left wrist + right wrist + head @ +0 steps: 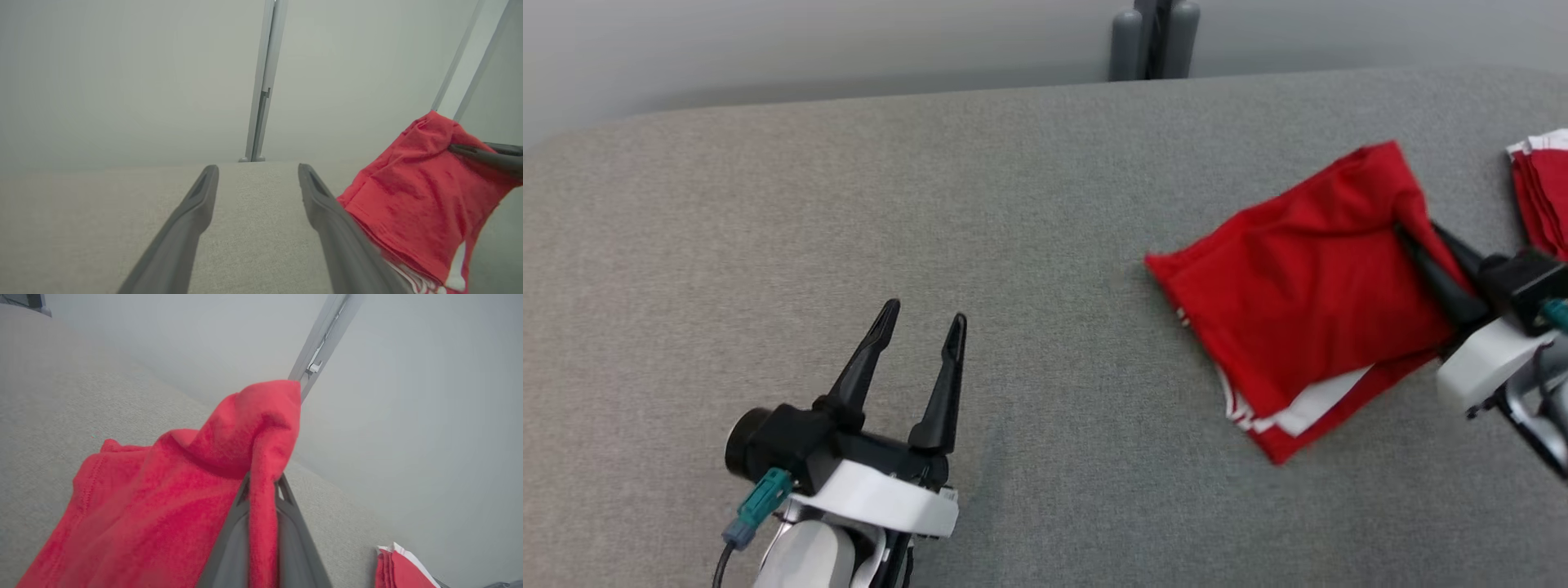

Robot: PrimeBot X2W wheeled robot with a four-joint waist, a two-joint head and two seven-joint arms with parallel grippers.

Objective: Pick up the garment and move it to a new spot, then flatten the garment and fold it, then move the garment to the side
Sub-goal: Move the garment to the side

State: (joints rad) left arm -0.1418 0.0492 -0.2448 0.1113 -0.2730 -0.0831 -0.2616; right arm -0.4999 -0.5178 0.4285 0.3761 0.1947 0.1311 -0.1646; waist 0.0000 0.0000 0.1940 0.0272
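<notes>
A grey cloth-covered table [1013,204] carries a folded red garment [1298,294] toward its right side (white edges peeking from underneath), and a second red pile [1543,196] sits near it at the right edge.

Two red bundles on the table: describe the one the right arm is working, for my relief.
On the grey table, look to its right half, where the right gripper reaches in. The garment is the folded red bundle with white edges showing along its near side. Unlike the red stack at the far right edge, it has one corner pinched and raised by that gripper.
</notes>
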